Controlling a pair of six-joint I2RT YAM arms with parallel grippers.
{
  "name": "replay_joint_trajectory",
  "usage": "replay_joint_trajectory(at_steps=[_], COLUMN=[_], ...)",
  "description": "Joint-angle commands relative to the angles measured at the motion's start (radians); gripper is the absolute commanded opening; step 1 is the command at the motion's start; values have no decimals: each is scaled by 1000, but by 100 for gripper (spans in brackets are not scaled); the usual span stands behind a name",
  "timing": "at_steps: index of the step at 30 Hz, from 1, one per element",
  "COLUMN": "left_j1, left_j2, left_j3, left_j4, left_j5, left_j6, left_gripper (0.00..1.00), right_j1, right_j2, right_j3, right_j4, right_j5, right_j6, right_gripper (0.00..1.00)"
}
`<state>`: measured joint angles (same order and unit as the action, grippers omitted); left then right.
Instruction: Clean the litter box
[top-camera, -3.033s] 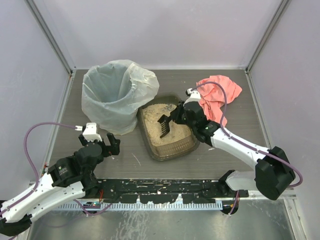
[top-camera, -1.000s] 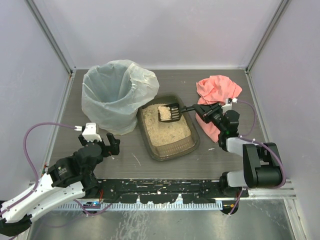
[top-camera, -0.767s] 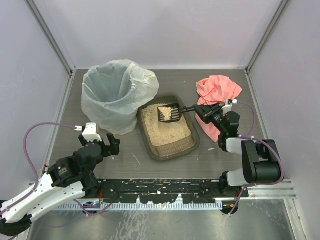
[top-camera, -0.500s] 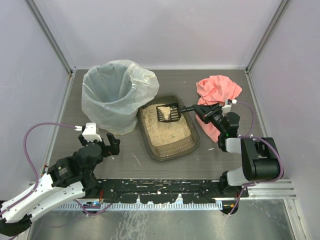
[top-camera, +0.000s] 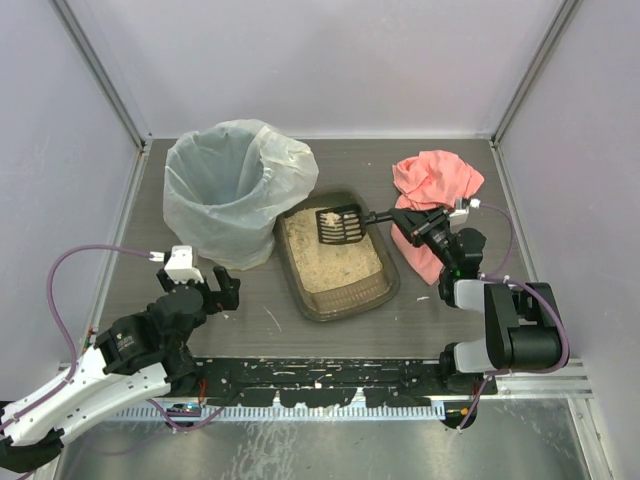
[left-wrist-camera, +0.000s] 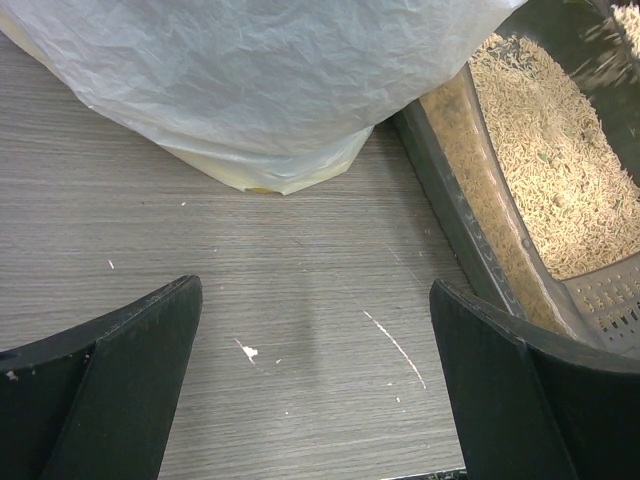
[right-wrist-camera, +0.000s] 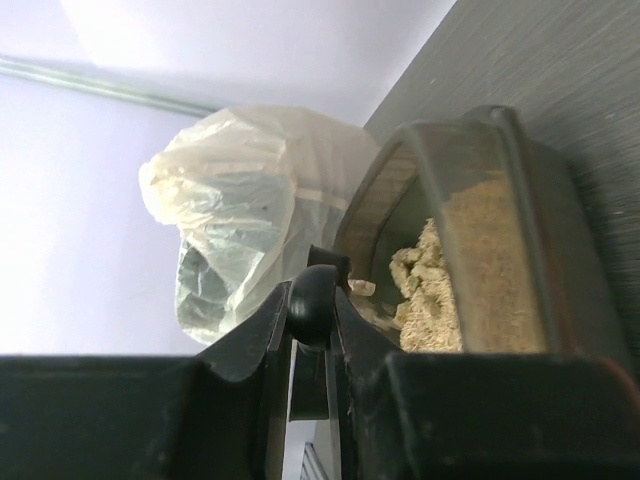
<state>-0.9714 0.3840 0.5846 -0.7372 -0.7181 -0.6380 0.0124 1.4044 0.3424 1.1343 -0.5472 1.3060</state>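
Note:
The litter box (top-camera: 350, 295) is a dark shallow tray with tan litter at the table's middle; it also shows in the left wrist view (left-wrist-camera: 470, 220) and the right wrist view (right-wrist-camera: 540, 210). My right gripper (top-camera: 408, 218) is shut on the handle of the black slotted scoop (top-camera: 340, 226), holding it above the tray's far end with a small clump on it. In the right wrist view the fingers clamp the scoop's round handle end (right-wrist-camera: 314, 304). My left gripper (top-camera: 220, 290) is open and empty over bare table, left of the tray.
A tall bin lined with a translucent white bag (top-camera: 235, 190) stands just left of the tray, also in the left wrist view (left-wrist-camera: 260, 80). A pink cloth (top-camera: 435, 185) lies at the back right. Enclosure walls surround the table.
The right gripper has lifted the scoop out of the litter and shaken it; most loose litter has fallen from it, leaving a small clump. The left arm has not moved.

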Motion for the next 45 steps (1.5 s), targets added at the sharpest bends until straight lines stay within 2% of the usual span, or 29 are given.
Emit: replay_joint_trajectory(at_steps=[1, 2, 5, 6, 8, 9, 12, 15, 19, 22, 25, 26, 28, 29, 32, 36, 38, 45], left_j1=[-3, -3, -3, -3, -2, -4, -4, -3, -4, -3, -3, -3, -3, -3, -3, -2, -4, -4], left_j2=[9, 7, 1, 3, 4, 3, 6, 10, 16, 16, 16, 17, 16, 12, 12, 13, 9, -3], left_j3=[32, 26, 18, 24, 30, 25, 24, 29, 30, 29, 24, 29, 32, 26, 21, 29, 21, 26], left_j4=[15, 18, 39, 28, 18, 25, 30, 21, 30, 26, 37, 25, 19, 28, 39, 23, 36, 17], left_j5=[-16, -16, -15, -14, -16, -17, -17, -16, -17, -18, -20, -20, -17, -18, -19, -19, -21, -22], left_j6=[-2, -3, 7, 4, -1, 0, 8, 2, 11, 4, 11, 8, 2, 3, 11, 3, 10, -2], left_gripper=[98, 98, 98, 98, 98, 98, 98, 98, 98, 98, 98, 98, 98, 98, 98, 98, 98, 98], right_j1=[3, 25, -32, -36, 21, 25, -33, 43, -32, 28, -48, -53, -9, 3, -56, 22, 12, 7], right_j2=[-8, 11, 3, 8, 47, 62, 44, 74, 16, 27, -21, -30, -8, 11, -18, 3, -11, -69], right_j3=[30, 55, -57, -57, 39, 48, -49, 101, -5, 95, -9, -25, 71, 87, -17, 102, 59, 52], right_j4=[54, 65, 184, 183, 168, 222, 266, 172, 168, 79, 67, 55, -9, 25, 96, -32, 25, -22], right_j5=[-47, -84, 56, 45, -84, -93, 46, -153, -2, -147, -23, -6, -139, -172, -45, -184, -153, -110], right_j6=[-31, -49, 87, 86, 17, 34, 130, 0, 79, -44, 49, 29, -54, -59, 59, -86, -41, -2], right_gripper=[1, 1, 1, 1, 1, 1, 1, 1, 1, 1, 1, 1, 1, 1, 1, 1, 1, 1])
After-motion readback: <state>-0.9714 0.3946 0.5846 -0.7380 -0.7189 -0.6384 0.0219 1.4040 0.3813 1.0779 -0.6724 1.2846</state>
